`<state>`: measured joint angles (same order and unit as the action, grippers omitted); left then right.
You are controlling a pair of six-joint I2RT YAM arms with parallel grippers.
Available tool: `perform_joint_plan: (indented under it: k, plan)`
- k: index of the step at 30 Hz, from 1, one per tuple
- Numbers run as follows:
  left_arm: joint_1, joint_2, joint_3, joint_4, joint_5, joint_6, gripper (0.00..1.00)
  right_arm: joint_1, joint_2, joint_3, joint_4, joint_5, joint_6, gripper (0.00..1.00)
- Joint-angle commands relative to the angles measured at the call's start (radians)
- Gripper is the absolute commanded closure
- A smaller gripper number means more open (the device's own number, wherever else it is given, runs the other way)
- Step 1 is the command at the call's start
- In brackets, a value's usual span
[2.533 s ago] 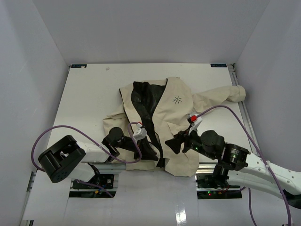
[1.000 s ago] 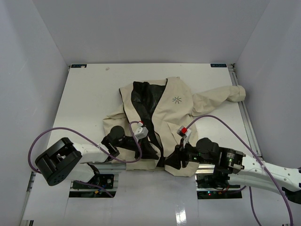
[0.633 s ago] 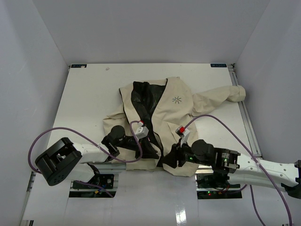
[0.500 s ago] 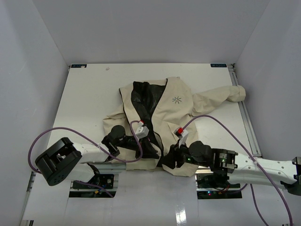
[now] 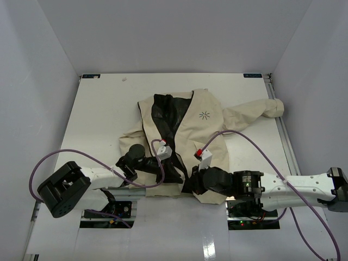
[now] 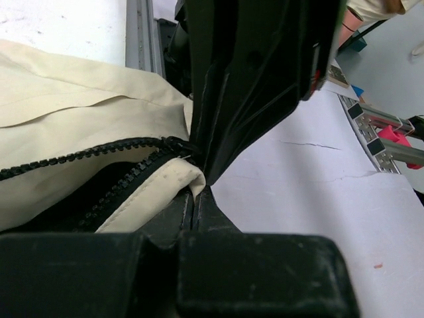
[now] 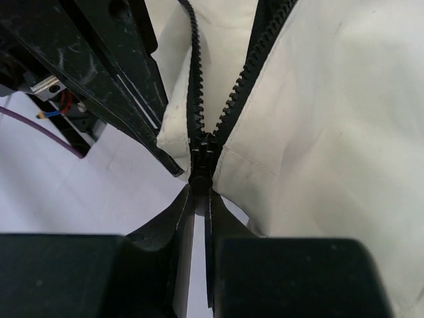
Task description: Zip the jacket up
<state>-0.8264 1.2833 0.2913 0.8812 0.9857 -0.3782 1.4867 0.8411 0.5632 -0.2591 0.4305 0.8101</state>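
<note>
The cream jacket (image 5: 202, 122) lies open on the white table (image 5: 103, 114), black lining and a dark starburst logo (image 5: 205, 115) showing. Its zipper (image 7: 199, 99) is joined only at the slider (image 7: 201, 159) by the bottom hem, and the two rows of teeth spread apart above it. My right gripper (image 7: 200, 190) is shut on the zipper pull below the slider, at the hem (image 5: 190, 184) in the top view. My left gripper (image 6: 197, 192) is shut on the jacket's bottom hem corner (image 6: 179, 175) just left of the zipper (image 5: 176, 176).
The two grippers nearly touch at the near table edge, above the metal rail (image 5: 141, 190). The right gripper's body (image 6: 258, 66) fills the top of the left wrist view. One sleeve (image 5: 261, 110) stretches to the right edge. Purple cables (image 5: 244, 142) loop over both arms.
My right gripper slid left along the hem to the base of the zipper and closed on the pull. The left gripper kept its hold on the hem without moving.
</note>
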Motion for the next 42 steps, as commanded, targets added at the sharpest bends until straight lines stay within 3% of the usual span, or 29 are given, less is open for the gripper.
perform_joint_plan:
  k: [1,10,25,31,36,42]
  plan:
    - [0.000,-0.031,0.014,-0.139,-0.027,0.055,1.00,0.008,0.068,0.171,-0.160,0.126,-0.015,0.92]
    - [-0.026,-0.059,0.003,-0.159,-0.035,0.087,1.00,0.007,0.170,0.349,-0.365,0.239,-0.069,0.92]
    - [-0.045,-0.090,-0.032,-0.139,-0.052,0.070,1.00,-0.042,0.336,0.523,-0.342,0.437,-0.272,0.92]
    - [-0.058,-0.155,-0.087,-0.100,-0.107,0.031,1.00,-0.178,0.428,0.526,-0.171,0.406,-0.406,0.92]
    - [-0.060,-0.208,-0.125,-0.110,-0.163,0.012,1.00,-0.353,0.529,0.534,0.089,0.267,-0.531,0.92]
    - [-0.067,-0.245,-0.157,-0.121,-0.249,-0.014,1.00,-0.553,0.717,0.640,0.263,0.161,-0.600,0.92]
